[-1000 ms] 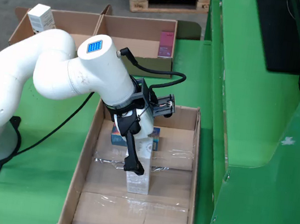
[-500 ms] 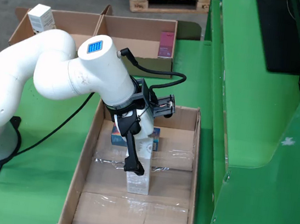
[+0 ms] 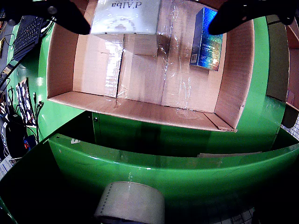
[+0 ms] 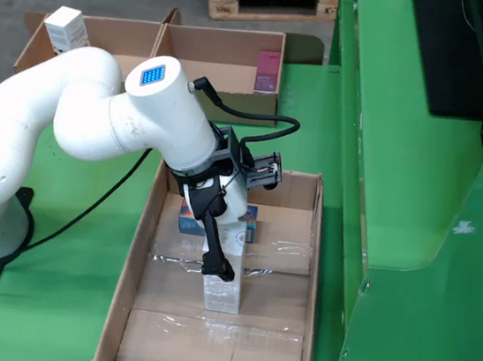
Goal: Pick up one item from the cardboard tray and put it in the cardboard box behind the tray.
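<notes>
In the wrist view my gripper (image 3: pixel 149 9) is open, with its dark fingertips (image 3: pixel 65 14) far apart at the top corners. A white "d'Alba" box (image 3: pixel 125 16) lies between them and touches neither. A blue box (image 3: pixel 207 39) lies to its right in the cardboard tray (image 3: pixel 140 111). In the fixed view the gripper (image 4: pixel 220 262) reaches down into the tray (image 4: pixel 126 281), just over the upright white box (image 4: pixel 223 296). The blue box (image 4: pixel 248 231) is partly hidden behind it. The cardboard box (image 4: pixel 222 53) behind the tray holds a pink item (image 4: pixel 268 70).
A second open cardboard box (image 4: pixel 100 37) with a white carton (image 4: pixel 67 30) stands left of the target box. A tall green machine frame (image 4: pixel 415 212) runs along the tray's right side. A tape roll (image 3: pixel 131 203) and a keyboard (image 3: pixel 25 35) show in the wrist view.
</notes>
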